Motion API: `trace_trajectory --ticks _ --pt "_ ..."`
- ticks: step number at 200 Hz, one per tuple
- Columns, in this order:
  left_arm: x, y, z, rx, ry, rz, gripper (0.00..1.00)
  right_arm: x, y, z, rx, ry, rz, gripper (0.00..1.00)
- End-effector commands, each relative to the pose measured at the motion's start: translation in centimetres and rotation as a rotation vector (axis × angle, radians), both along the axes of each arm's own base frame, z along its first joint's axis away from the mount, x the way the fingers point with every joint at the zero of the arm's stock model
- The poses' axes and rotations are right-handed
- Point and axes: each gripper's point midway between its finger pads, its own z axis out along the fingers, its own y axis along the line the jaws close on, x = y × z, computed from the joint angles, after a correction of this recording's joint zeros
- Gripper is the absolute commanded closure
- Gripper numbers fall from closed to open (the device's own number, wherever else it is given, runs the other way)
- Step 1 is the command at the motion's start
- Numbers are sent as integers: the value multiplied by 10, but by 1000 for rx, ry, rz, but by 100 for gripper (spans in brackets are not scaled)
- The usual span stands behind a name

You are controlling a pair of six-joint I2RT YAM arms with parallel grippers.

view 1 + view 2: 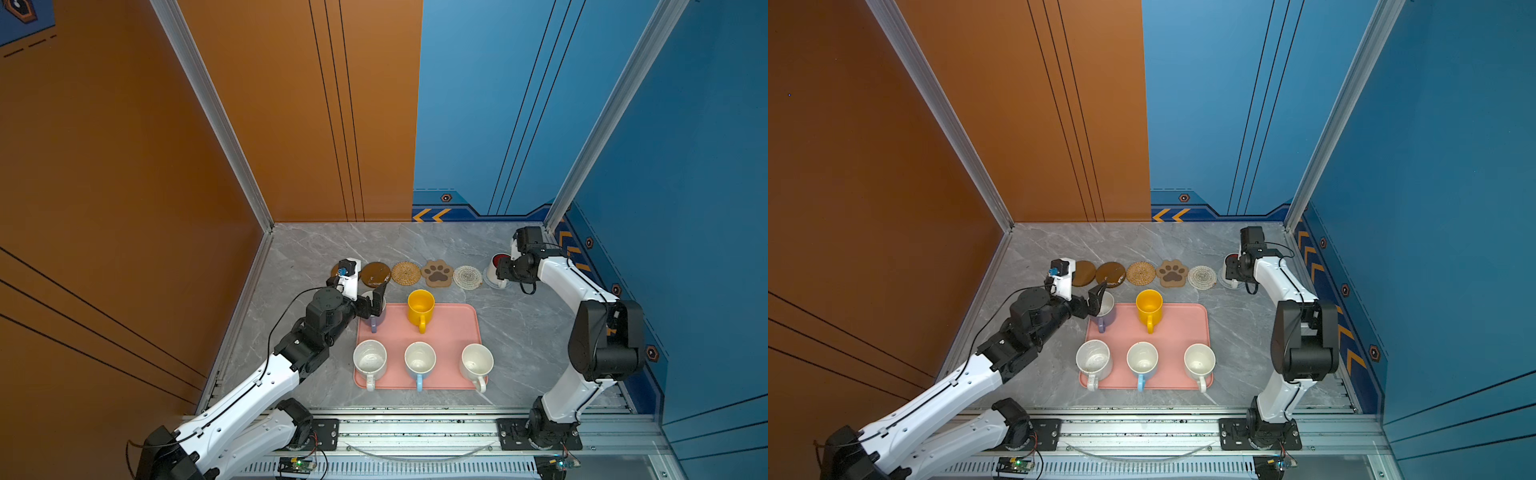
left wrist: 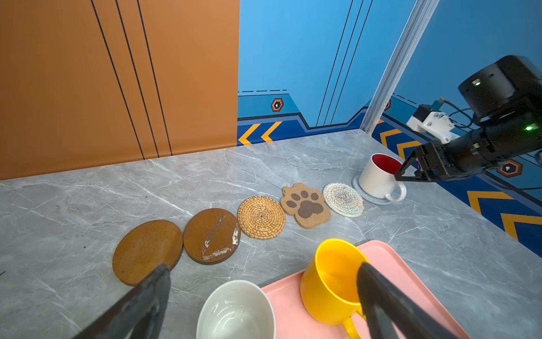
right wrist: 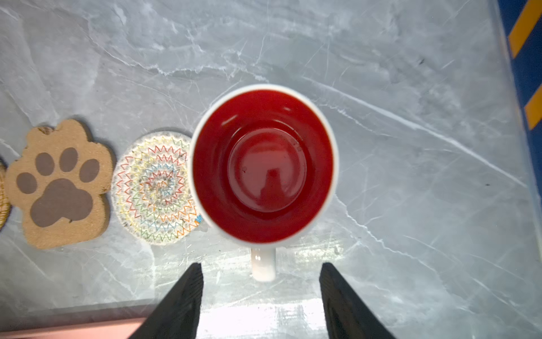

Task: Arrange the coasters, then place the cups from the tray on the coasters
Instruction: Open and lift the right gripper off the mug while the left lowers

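On the tray [image 1: 453, 328], near edge: three pale mugs [image 1: 419, 359]. At its far-left corner, the left gripper [image 2: 264, 266] gapes empty over the lilac mug [image 2: 234, 308] (yellow mug [image 2: 331, 281] alongside). Beyond, we find the red-lined mug [image 3: 262, 164] on the pale-blue coaster [image 2: 366, 196], ending the coasters [image 1: 406, 273]; the right gripper [image 3: 261, 265], parted and empty, sits astride its handle.

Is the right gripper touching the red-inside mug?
Apart: the right wrist view shows the right gripper open, bare table between its fingers and the mug handle.

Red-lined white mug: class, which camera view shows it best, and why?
Right wrist view: the red-lined white mug fills the frame from above, rim, red inside and handle clear. The left wrist view shows its side, on the pale-blue coaster. In both top views it is small and partly hidden.
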Motion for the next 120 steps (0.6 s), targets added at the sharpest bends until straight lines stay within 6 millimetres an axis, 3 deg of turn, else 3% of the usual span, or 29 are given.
trace_trajectory --ticks 1,31,68,89,120 --pt "1 9 -5 3 12 38 1 -19 -1 29 -67 -41 -57 37" --pt "2 9 -12 21 61 41 1 -34 29 78 -138 -196 -65 36" --pt "5 11 -25 96 200 73 5 -49 90 132 -63 -453 -48 32" --pt "3 15 -37 150 303 101 9 -57 110 148 3 -541 -66 32" --pt "-7 18 -49 208 432 133 12 -69 126 156 28 -619 -102 32"
